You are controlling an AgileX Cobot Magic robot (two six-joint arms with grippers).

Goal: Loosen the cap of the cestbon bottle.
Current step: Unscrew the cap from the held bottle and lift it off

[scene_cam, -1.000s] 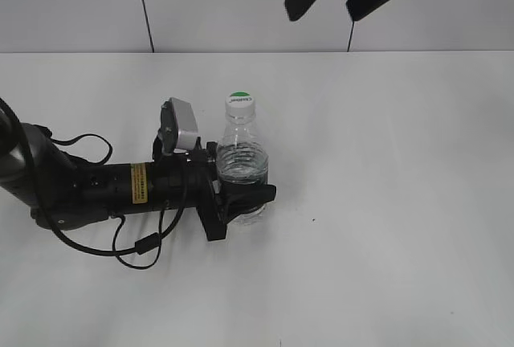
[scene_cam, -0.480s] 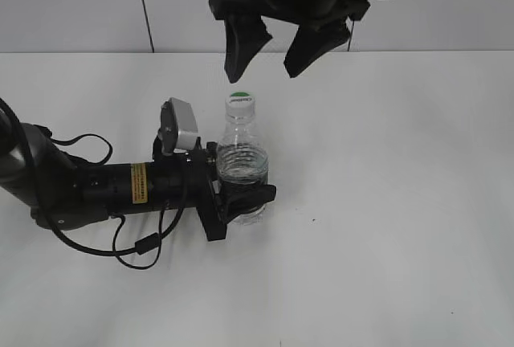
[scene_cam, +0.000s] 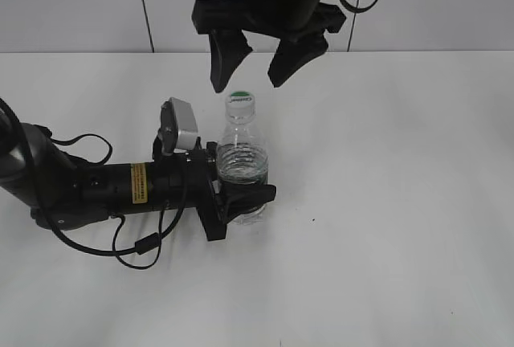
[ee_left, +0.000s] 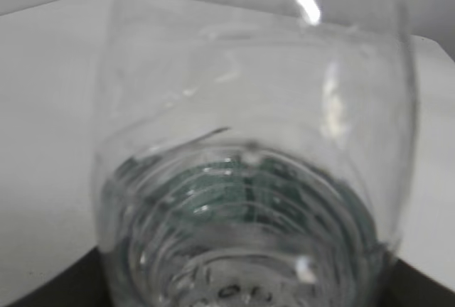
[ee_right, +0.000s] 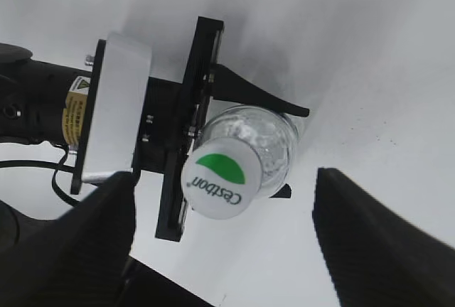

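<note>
The clear cestbon bottle (scene_cam: 240, 162) stands upright on the white table. My left gripper (scene_cam: 239, 194) is shut on its lower body from the left. The bottle fills the left wrist view (ee_left: 249, 179), with some green blurred through the plastic. The white cap (scene_cam: 239, 104) with a green segment sits on the neck. It also shows in the right wrist view (ee_right: 220, 178), seen from above. My right gripper (scene_cam: 251, 72) hangs open just above the cap, one finger on each side. In the right wrist view the open right gripper (ee_right: 224, 239) frames the cap without touching it.
The left arm (scene_cam: 88, 186) lies along the table at the left, with looping black cables (scene_cam: 136, 246) below it. A grey wall with dark seams (scene_cam: 144, 6) stands behind the table's far edge.
My right gripper has come down and moved left from the top right until it hangs open over the cap. The left gripper and the bottle have not moved.
</note>
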